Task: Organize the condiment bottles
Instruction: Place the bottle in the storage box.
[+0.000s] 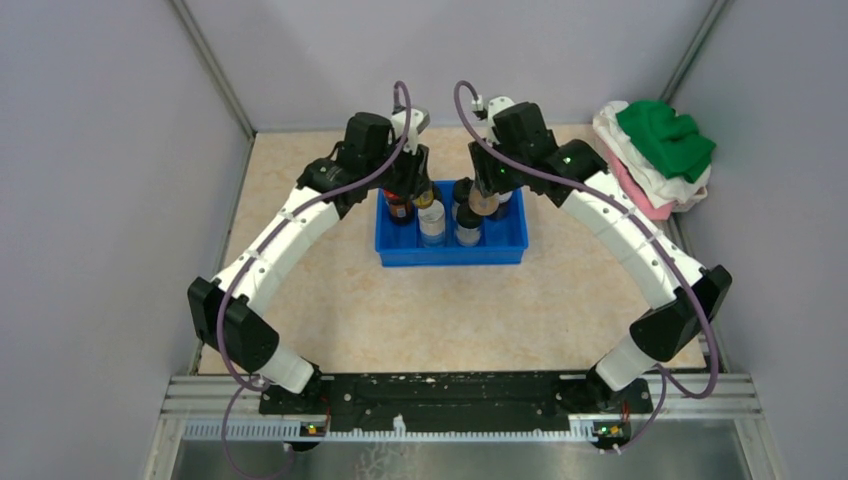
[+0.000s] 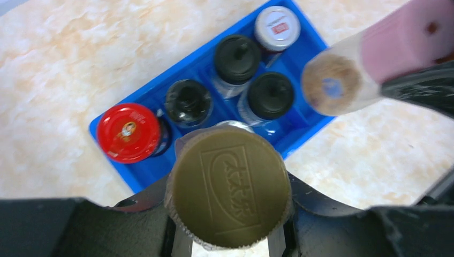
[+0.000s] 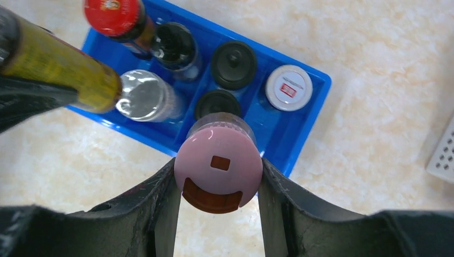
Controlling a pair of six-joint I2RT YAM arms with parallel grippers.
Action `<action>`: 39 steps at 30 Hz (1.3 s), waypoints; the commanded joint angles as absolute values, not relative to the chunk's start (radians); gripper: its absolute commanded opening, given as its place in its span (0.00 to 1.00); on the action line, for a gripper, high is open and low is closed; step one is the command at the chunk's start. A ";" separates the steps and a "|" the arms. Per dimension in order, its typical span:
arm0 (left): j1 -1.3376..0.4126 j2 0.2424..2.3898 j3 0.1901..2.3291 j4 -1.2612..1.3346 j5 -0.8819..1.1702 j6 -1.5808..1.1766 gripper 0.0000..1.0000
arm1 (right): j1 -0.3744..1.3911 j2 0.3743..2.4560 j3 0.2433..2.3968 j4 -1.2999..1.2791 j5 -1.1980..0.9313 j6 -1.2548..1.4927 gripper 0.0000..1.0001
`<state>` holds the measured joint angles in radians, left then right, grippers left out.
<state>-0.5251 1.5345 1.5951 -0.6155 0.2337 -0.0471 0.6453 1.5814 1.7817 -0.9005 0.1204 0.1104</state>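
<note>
Two bottles held: left gripper (image 2: 230, 235) clamps the gold-cap bottle (image 2: 230, 187) above the tray's (image 1: 450, 256) left end, right gripper (image 3: 218, 214) clamps the pink-cap jar (image 3: 218, 163) above its right end; lower each plumb into a free slot, no tilt.

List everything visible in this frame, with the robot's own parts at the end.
blue tray: one, blue, far middle of table
red-capped bottle: one, dark, tray's left end
black-topped bottles: three, black, tray's middle
white-capped bottle: one, white, tray's right end
gold-capped bottle: one, yellow, held over tray
pink-capped bottle: one, pink, held over tray
folded cloths: one pile, green, white and pink, far right corner
table: one, beige marbled
arms: two, white and black
left claw: shut on gold-capped bottle
right claw: shut on pink-capped bottle
</note>
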 commanded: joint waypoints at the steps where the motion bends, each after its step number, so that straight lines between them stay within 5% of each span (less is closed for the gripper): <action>1: -0.526 1.473 1.542 -0.494 0.014 -0.090 0.04 | 0.633 1.547 1.747 -0.834 0.289 0.174 0.00; 12: -0.526 1.391 1.355 -0.376 -0.176 -0.135 0.04 | 0.519 1.446 1.535 -0.719 0.306 0.282 0.00; 39: -0.524 1.391 1.163 -0.255 -0.171 -0.202 0.04 | 0.513 1.481 1.341 -0.553 0.237 0.296 0.00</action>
<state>-0.5247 1.4273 1.1763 -0.3546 -0.1726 -0.1841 0.5079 1.4750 1.3476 -0.6186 0.2501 0.2817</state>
